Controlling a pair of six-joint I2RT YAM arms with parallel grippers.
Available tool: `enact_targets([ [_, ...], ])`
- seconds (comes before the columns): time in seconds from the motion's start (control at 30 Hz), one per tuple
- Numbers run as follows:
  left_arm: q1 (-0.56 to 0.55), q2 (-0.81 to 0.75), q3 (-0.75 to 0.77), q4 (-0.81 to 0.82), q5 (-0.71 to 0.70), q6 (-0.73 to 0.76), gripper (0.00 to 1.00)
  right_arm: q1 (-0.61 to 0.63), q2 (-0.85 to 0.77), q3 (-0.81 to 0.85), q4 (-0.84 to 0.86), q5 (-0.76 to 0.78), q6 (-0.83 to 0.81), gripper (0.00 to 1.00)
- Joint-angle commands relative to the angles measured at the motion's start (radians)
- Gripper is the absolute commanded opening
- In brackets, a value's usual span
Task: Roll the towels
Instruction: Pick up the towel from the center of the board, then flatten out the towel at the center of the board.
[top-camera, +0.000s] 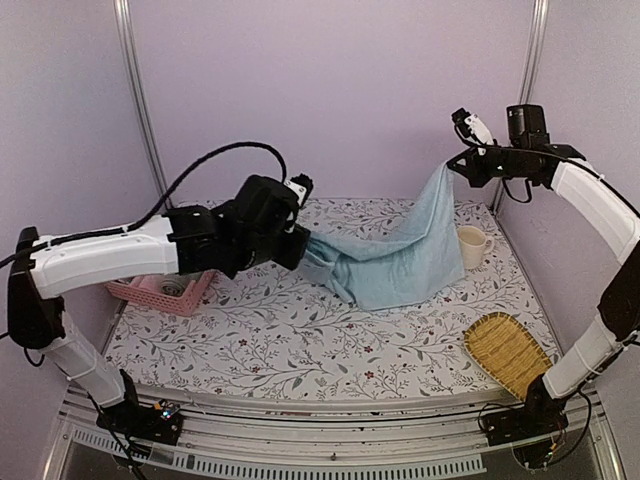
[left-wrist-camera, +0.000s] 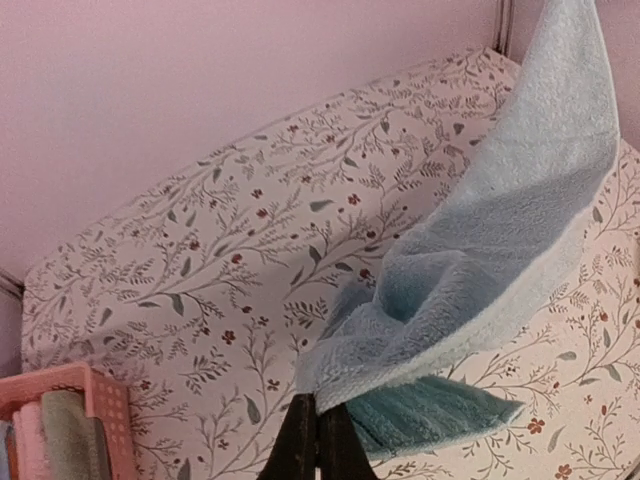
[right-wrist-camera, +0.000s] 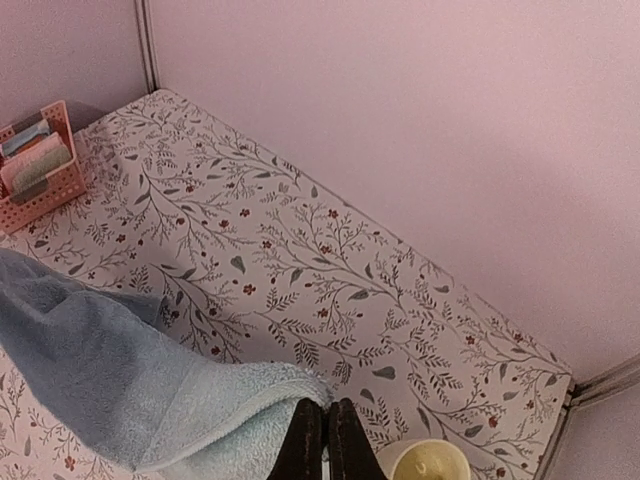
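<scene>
A light blue towel (top-camera: 395, 262) hangs stretched between my two grippers above the floral table. My left gripper (top-camera: 303, 247) is shut on the towel's left corner, well above the table; the pinched edge shows in the left wrist view (left-wrist-camera: 318, 402), with the towel (left-wrist-camera: 500, 250) rising to the upper right. My right gripper (top-camera: 447, 168) is shut on the opposite corner, held high at the back right; in the right wrist view (right-wrist-camera: 326, 410) the towel (right-wrist-camera: 120, 370) drapes down to the left. The towel's lower fold rests on the table.
A pink basket (top-camera: 165, 290) holding rolled towels stands at the left, also in the left wrist view (left-wrist-camera: 60, 420) and the right wrist view (right-wrist-camera: 40, 160). A cream mug (top-camera: 472, 245) stands at the right, under my right gripper (right-wrist-camera: 430, 462). A woven bamboo tray (top-camera: 510, 352) lies front right.
</scene>
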Motion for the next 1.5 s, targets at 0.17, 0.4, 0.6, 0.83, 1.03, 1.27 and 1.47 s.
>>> enact_targets([
  [0.17, -0.043, -0.310, -0.117, 0.003, -0.029, 0.186, 0.00, -0.005, -0.213, -0.098, -0.129, -0.282, -0.086, 0.02],
  [0.4, -0.307, -0.499, -0.232, -0.083, -0.100, 0.077, 0.00, -0.003, -0.489, -0.273, -0.250, -0.422, -0.179, 0.02],
  [0.6, -0.415, -0.558, -0.226, -0.104, -0.265, 0.088, 0.00, -0.003, -0.538, -0.277, -0.266, -0.402, -0.145, 0.02],
  [0.83, 0.047, -0.552, -0.428, 0.161, -0.021, 0.148, 0.00, -0.003, -0.285, -0.386, -0.026, -0.227, -0.103, 0.02],
  [1.03, 0.352, -0.242, -0.352, 0.211, 0.290, 0.111, 0.30, -0.003, 0.167, -0.161, 0.103, -0.073, -0.054, 0.13],
  [1.27, 0.307, -0.070, -0.100, -0.008, 0.167, 0.069, 0.50, -0.004, 0.276, 0.010, 0.025, -0.051, 0.079, 0.43],
  [1.47, 0.235, -0.240, -0.273, -0.021, 0.224, -0.054, 0.51, -0.003, 0.027, -0.236, -0.013, -0.154, 0.011, 0.45],
])
